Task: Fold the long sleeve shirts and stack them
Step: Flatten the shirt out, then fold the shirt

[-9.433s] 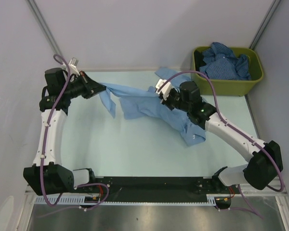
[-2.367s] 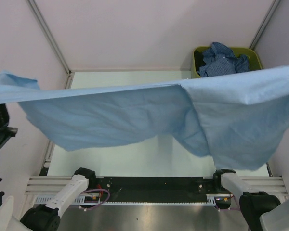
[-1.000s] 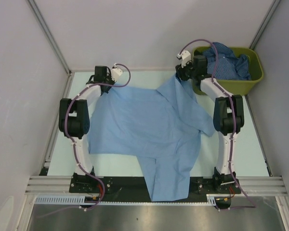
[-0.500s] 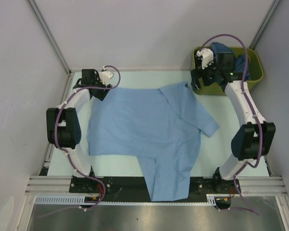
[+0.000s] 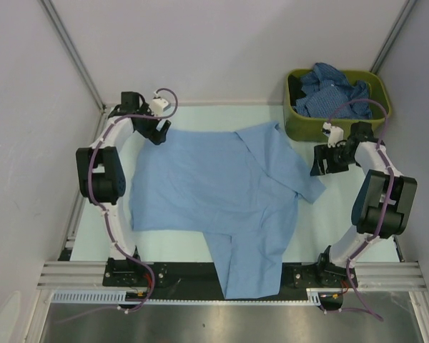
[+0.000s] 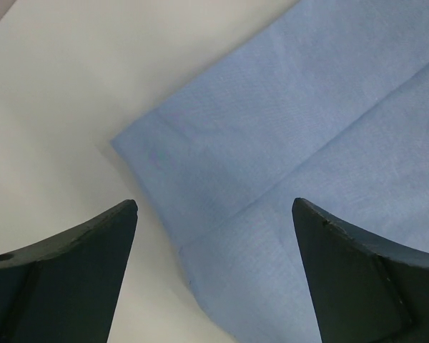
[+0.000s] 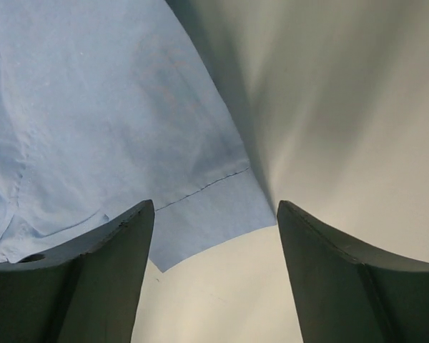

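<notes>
A plain light blue long sleeve shirt (image 5: 214,186) lies spread flat on the table, with one part hanging over the near edge (image 5: 250,275). My left gripper (image 5: 159,133) hovers at the shirt's far left corner. In the left wrist view it (image 6: 214,204) is open, and the shirt corner (image 6: 272,143) lies below it, untouched. My right gripper (image 5: 319,163) hangs just right of the shirt's right sleeve end (image 5: 309,187). It (image 7: 214,204) is open above the hemmed cuff edge (image 7: 200,214) and holds nothing. Darker blue patterned shirts (image 5: 332,89) are heaped in the bin.
An olive-green plastic bin (image 5: 339,127) stands at the far right corner, close behind my right arm. Grey walls close in the left, far and right sides. Bare pale table (image 5: 343,214) shows to the right of the shirt and along the far edge (image 5: 200,114).
Both grippers have opened and let go of the shirt, which now lies flat. My right arm has swung from beside the bin toward me to the sleeve end. The left gripper shifted only slightly.
</notes>
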Robot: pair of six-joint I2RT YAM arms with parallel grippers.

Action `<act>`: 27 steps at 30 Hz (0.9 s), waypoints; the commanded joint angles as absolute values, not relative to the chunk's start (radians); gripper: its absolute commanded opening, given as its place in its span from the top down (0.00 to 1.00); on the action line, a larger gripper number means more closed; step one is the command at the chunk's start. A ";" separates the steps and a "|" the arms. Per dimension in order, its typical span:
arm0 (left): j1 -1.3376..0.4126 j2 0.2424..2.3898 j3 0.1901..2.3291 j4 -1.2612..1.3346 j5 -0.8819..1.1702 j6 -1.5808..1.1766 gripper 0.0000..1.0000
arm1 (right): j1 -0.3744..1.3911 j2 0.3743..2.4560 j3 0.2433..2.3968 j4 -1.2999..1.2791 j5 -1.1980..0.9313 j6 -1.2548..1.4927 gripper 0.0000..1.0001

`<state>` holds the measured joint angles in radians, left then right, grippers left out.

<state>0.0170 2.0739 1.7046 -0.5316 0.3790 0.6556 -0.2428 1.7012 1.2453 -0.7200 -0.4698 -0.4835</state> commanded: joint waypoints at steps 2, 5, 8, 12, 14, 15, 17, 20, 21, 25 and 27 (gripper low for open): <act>0.028 2.123 1.772 -0.578 0.460 0.683 0.04 | -0.264 1.707 1.175 -0.631 -0.561 -0.511 0.23; 0.032 2.146 1.787 -0.583 0.460 0.672 0.04 | -0.264 1.759 1.160 -0.592 -0.574 -0.508 0.20; 0.038 2.163 1.807 -0.601 0.471 0.667 0.04 | -0.265 1.796 1.135 -0.528 -0.546 -0.499 0.15; 0.043 2.175 1.821 -0.601 0.479 0.667 0.04 | -0.265 1.813 1.115 -0.511 -0.566 -0.515 0.16; 0.046 2.186 1.836 -0.603 0.489 0.672 0.04 | -0.267 1.803 1.123 -0.544 -0.606 -0.541 0.33; 0.046 2.198 1.841 -0.600 0.497 0.673 0.05 | -0.270 1.787 1.126 -0.590 -0.664 -0.551 0.56; 0.048 2.213 1.870 -0.595 0.502 0.667 0.05 | -0.268 1.716 1.131 -0.629 -0.708 -0.548 0.73; 0.049 2.250 1.925 -0.588 0.512 0.652 0.07 | -0.259 1.617 1.144 -0.686 -0.787 -0.496 1.00; 0.051 2.256 1.939 -0.586 0.515 0.649 0.08 | -0.258 1.548 1.152 -0.693 -0.819 -0.479 1.00; 0.051 2.296 2.005 -0.566 0.520 0.649 0.09 | -0.216 1.433 1.199 -0.736 -0.854 -0.420 1.00; 0.051 2.306 2.014 -0.549 0.525 0.664 0.10 | -0.206 1.385 1.222 -0.744 -0.876 -0.385 1.00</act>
